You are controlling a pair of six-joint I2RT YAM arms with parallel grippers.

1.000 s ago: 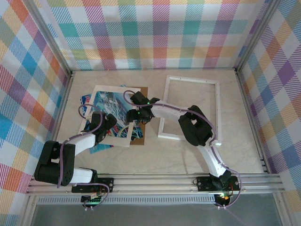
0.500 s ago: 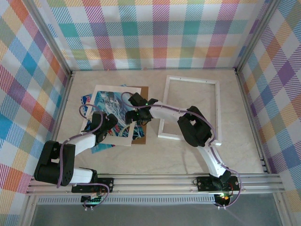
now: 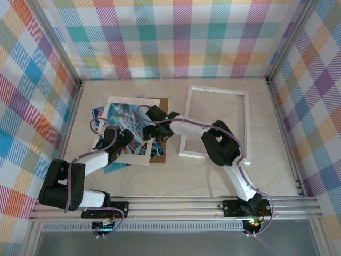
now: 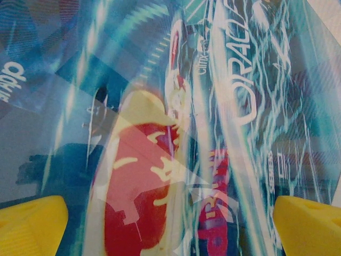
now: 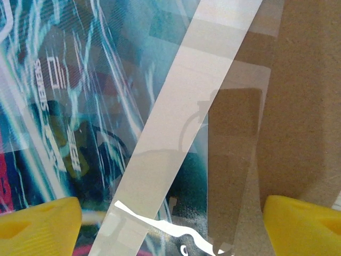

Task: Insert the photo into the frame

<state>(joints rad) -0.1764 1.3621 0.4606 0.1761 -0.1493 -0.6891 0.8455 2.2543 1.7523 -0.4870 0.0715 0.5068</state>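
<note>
The photo (image 3: 123,120), blue and teal swirls with red patches, lies flat at the left of the table under a cream mat border (image 3: 133,99). In the left wrist view the photo (image 4: 160,106) is close below my left gripper (image 4: 170,234), which is open with nothing between its yellow fingertips (image 4: 32,224). My left gripper (image 3: 123,137) hovers over the photo's near edge. My right gripper (image 3: 152,130) is over the photo's right edge, open and empty (image 5: 170,229). Below it are the photo (image 5: 80,80) and a strip of mat (image 5: 176,106). The white frame (image 3: 218,89) lies empty to the right.
A brown backing board (image 3: 163,106) lies under the photo and mat, its surface (image 5: 303,106) showing at the right of the right wrist view. Another print corner (image 3: 97,112) pokes out at the left. Checked walls close in the table on three sides.
My right gripper has turned slightly over the photo's right edge and its jaws have widened a little. The left arm has not moved.
</note>
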